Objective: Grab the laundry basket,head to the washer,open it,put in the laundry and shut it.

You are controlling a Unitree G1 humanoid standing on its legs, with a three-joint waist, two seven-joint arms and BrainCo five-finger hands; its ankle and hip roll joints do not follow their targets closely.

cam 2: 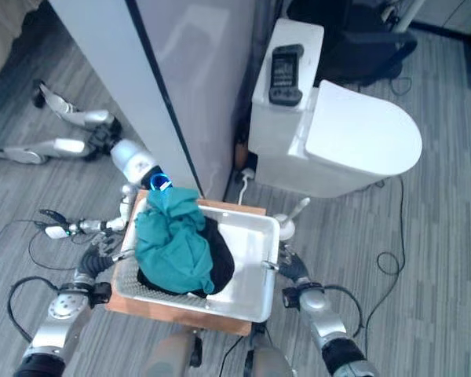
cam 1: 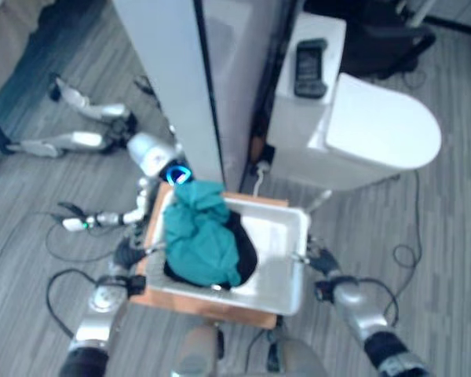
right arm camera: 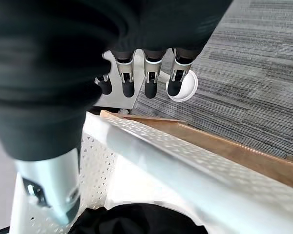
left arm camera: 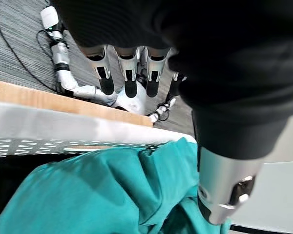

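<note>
White perforated plastic, the laundry basket (cam 2: 251,271) sits on a wooden bench (cam 2: 180,318), its long axis across the robot, opening upward. Teal laundry (cam 2: 173,239) is soft; the basket looks stiff and light, best taken at its short ends. Left hand (cam 2: 102,250) and right hand (cam 2: 292,267) flank it, fingers straight, holding nothing.

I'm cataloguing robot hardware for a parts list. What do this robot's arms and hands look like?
Both arms are silver-grey with dark bands. The left hand and right hand wear dark ribbed covers; their silver fingers end in dark tips.
</note>
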